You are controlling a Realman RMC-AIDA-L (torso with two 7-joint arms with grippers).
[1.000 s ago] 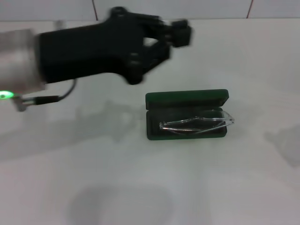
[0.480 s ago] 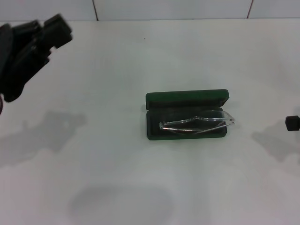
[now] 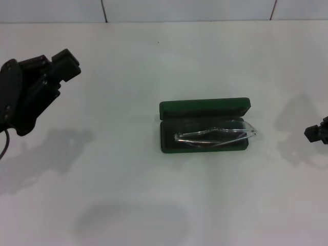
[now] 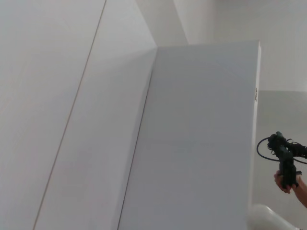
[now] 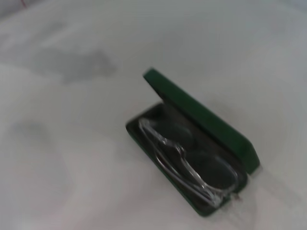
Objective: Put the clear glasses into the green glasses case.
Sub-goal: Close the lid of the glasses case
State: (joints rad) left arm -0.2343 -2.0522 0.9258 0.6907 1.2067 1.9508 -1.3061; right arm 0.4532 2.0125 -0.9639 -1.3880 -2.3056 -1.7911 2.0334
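Note:
The green glasses case (image 3: 205, 108) lies open in the middle of the white table, its lid standing up along the far side. The clear glasses (image 3: 215, 135) lie inside the tray, and one end pokes slightly over the right rim. My left gripper (image 3: 65, 63) hangs far to the left of the case, well apart from it. Only a black tip of my right gripper (image 3: 315, 131) shows at the right edge, also away from the case. The right wrist view looks down on the case (image 5: 207, 125) with the glasses (image 5: 178, 161) in it.
A white table (image 3: 164, 205) spreads around the case, with a tiled wall behind it. The left wrist view shows only white wall panels and, far off, a person's hand holding a black device with a cable (image 4: 284, 155).
My left arm has swung from above and behind the case to the far left. A tip of my right gripper has come in at the right edge. Case and glasses have not moved.

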